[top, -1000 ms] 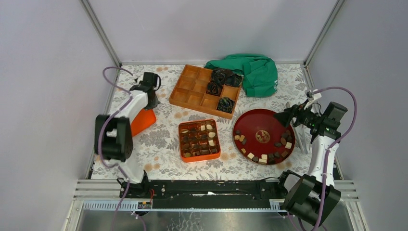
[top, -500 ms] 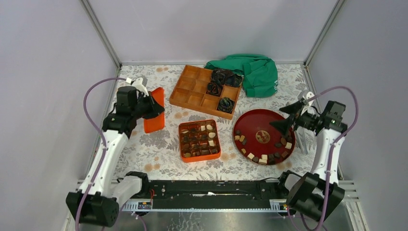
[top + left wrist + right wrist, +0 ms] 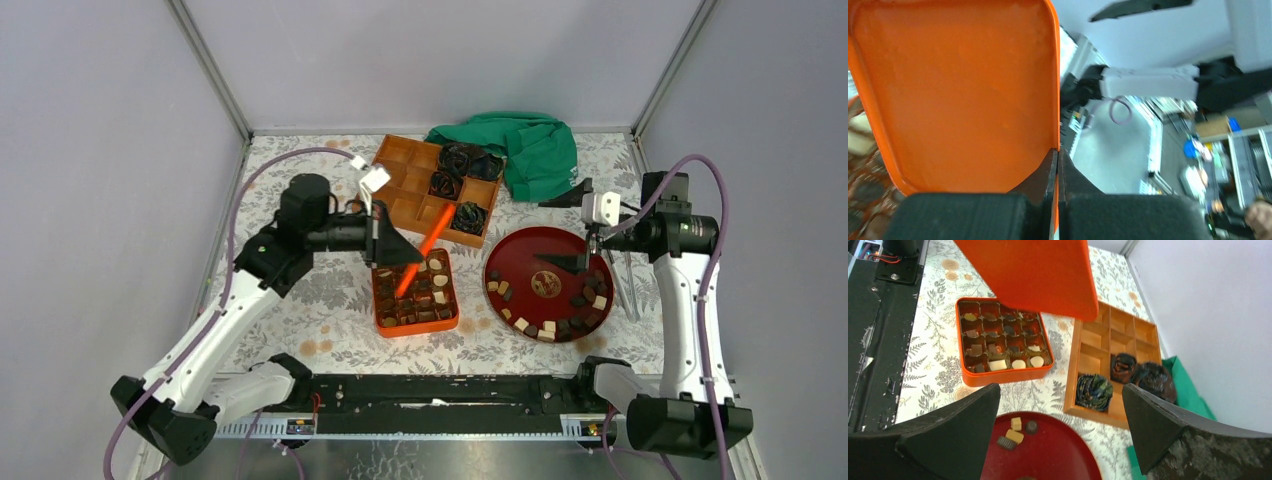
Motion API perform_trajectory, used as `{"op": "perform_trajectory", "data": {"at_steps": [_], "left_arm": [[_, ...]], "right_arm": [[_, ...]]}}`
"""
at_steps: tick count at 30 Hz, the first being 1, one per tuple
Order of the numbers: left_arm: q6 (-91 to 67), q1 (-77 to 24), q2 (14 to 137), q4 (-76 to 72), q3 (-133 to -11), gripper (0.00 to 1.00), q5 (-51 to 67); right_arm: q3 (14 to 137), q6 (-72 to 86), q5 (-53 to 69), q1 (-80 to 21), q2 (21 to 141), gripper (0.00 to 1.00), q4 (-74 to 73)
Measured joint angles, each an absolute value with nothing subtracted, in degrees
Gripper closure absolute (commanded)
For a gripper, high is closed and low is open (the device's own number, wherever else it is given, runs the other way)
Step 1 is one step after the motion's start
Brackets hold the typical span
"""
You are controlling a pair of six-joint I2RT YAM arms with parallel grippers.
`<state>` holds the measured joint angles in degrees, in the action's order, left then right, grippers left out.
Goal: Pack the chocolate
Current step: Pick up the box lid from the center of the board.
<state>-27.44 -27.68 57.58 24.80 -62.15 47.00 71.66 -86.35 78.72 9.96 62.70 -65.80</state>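
Observation:
The chocolate lies in two places: small pieces point(image 3: 437, 281) fill the orange box point(image 3: 418, 327) at the table's middle, and more pieces point(image 3: 548, 328) sit along the near rim of the red plate point(image 3: 520, 260). My left gripper point(image 3: 410, 258) is shut on the edge of the orange lid point(image 3: 428, 247) and holds it tilted over the box. The left wrist view shows the lid's inside point(image 3: 958, 85) and the jaws point(image 3: 1058, 152) pinching its rim. My right gripper point(image 3: 560, 233) hangs open over the plate's far side, holding nothing. From the right wrist, the fingers point(image 3: 1062, 390) frame the plate point(image 3: 1058, 455), box point(image 3: 998, 376) and lid point(image 3: 1033, 275).
A wooden divided tray point(image 3: 400, 185) with four black rosette bundles point(image 3: 468, 217) stands behind the box. A green cloth point(image 3: 535, 155) lies at the back right. A thin metal tool point(image 3: 622, 285) rests right of the plate. Grey walls close in left, right and back.
My left arm carried the orange lid from the table's left side to above the orange box. My right gripper opened wider, rose and shifted left over the plate.

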Motion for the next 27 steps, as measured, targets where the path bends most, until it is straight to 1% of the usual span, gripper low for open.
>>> {"op": "perform_trajectory", "data": {"at_steps": [4, 9, 12, 15, 17, 20, 24, 26, 27], "left_arm": [[-27.99, -33.39, 61.98, 21.5, -65.06, 1.0, 51.11], [-28.38, -37.67, 67.55, 18.22, -68.75, 1.0, 55.61], [-28.21, -39.53, 70.63, 17.17, -70.87, 1.0, 58.11], [-27.62, -40.36, 73.17, 16.67, -72.55, 1.0, 60.55], [-26.79, -40.56, 74.65, 16.71, -73.6, 1.0, 62.08], [-24.12, -40.56, 76.6, 18.61, -76.03, 1.0, 63.72], [-18.92, -40.56, 79.2, 23.42, -80.29, 1.0, 64.79], [-16.49, -40.56, 79.99, 25.71, -81.6, 1.0, 65.23], [-15.18, -40.56, 80.36, 26.89, -82.13, 1.0, 65.45]], "right_arm": [[73.78, -84.62, 78.87, 5.89, 62.65, 0.0, -62.57], [75.26, -84.68, 77.71, 2.42, 64.66, 0.01, -60.9], [75.26, -85.08, 76.4, -0.1, 65.28, 0.04, -60.93], [75.26, -86.43, 74.63, -3.73, 65.76, 0.11, -61.3], [75.24, -87.48, 73.06, -5.76, 65.98, 0.18, -61.82], [75.24, -89.27, 70.81, -8.08, 66.35, 0.33, -63.22], [75.22, -91.72, 68.16, -10.31, 67.11, 0.49, -65.52], [75.22, -92.66, 67.29, -11.27, 67.44, 0.6, -66.48], [75.24, -93.21, 66.78, -11.68, 67.59, 0.69, -67.02]]}}
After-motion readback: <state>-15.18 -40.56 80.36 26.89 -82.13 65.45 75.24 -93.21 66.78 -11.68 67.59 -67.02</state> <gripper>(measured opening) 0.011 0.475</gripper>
